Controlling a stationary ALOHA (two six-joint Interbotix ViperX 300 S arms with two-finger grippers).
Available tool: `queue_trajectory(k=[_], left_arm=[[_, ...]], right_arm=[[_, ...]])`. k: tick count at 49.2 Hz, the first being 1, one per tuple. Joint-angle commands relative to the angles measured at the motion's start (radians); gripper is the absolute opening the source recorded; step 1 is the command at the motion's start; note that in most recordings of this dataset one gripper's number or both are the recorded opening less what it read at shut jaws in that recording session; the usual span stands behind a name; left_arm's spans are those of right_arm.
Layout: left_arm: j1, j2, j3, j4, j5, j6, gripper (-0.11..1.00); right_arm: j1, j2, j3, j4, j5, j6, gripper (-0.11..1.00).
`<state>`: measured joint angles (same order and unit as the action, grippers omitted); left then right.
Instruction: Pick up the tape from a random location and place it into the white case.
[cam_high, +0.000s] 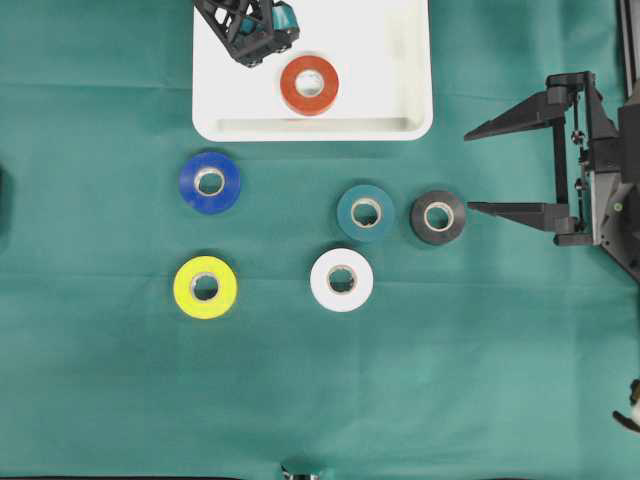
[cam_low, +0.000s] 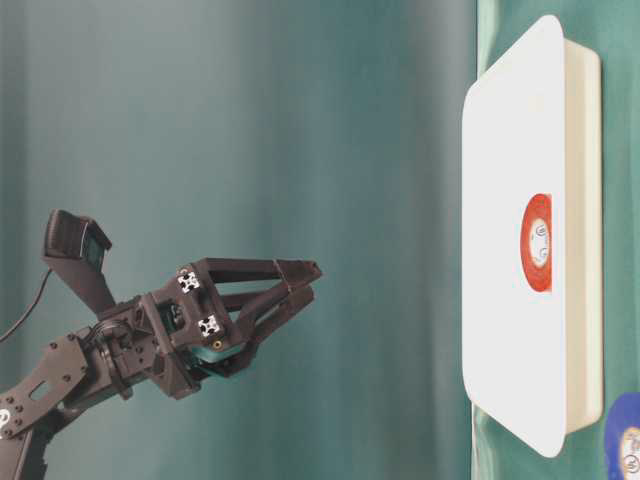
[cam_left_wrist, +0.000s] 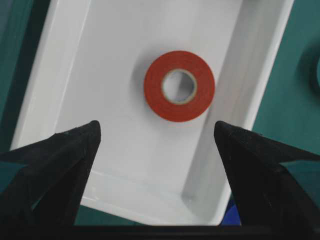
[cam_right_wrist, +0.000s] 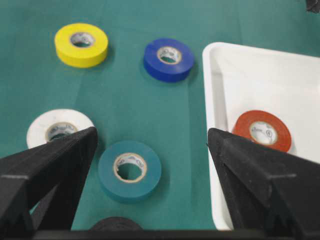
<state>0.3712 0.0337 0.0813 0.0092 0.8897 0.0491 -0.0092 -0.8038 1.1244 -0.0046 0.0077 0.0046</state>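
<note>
One flat red tape roll (cam_high: 309, 85) is seen inside the shallow white plastic case (cam_high: 400, 129), at four o'clock from the left end effector (cam_high: 262, 52), whose jaws are spread and empty.

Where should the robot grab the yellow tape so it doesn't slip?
Probably from straight above. The yellow tape lies flat on the green cloth with its hole facing up, so one jaw can drop into the hole and the other outside, pinching the ring wall. Nothing crowds it.

Probably a robotics lab, tabletop (cam_high: 100, 400) draped in green cloth, plain green backdrop (cam_low: 250, 120), two black robot arms, camera-fitted left hand (cam_low: 305, 278)
</note>
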Motion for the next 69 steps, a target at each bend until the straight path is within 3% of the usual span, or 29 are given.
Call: queue_trajectory(k=[1,11,19,27,38,54,62,69], left_arm=[[-0.005,-0.031,-0.018,-0.002,-0.002,-0.002,0.98],[-0.078,-0.041,-0.008,-0.003,-0.003,-0.003,0.98],[-0.19,-0.052,0.006,-0.005,-0.002,-0.02,0.98],[-0.316,-0.055,0.009,-0.003,-0.002,-0.081,0.98],[-0.43,-0.054,0.006,-0.005,-0.014,-0.091,0.98],[-0.411,-0.109,0.057,-0.003,-0.015,-0.087,0.98],[-0.402,-0.213,0.169,-0.005,-0.061,-0.087,0.98],[-0.402,-0.354,0.319,-0.003,-0.186,-0.087,0.98]], right_arm=[[-0.002,0.003,-0.026,-0.002,-0.008,-0.002,0.9],[-0.002,0.003,-0.028,0.0,-0.006,0.0,0.9],[0.0,0.003,-0.028,0.0,-0.008,-0.002,0.9],[-0.002,0.003,-0.029,-0.002,-0.006,-0.002,0.9],[-0.002,0.003,-0.034,-0.002,-0.006,-0.002,0.9],[-0.002,0.002,-0.04,-0.002,-0.005,0.005,0.9],[-0.002,-0.005,-0.041,0.0,0.002,0.008,0.9],[-0.002,-0.008,-0.044,0.0,0.006,0.008,0.9]])
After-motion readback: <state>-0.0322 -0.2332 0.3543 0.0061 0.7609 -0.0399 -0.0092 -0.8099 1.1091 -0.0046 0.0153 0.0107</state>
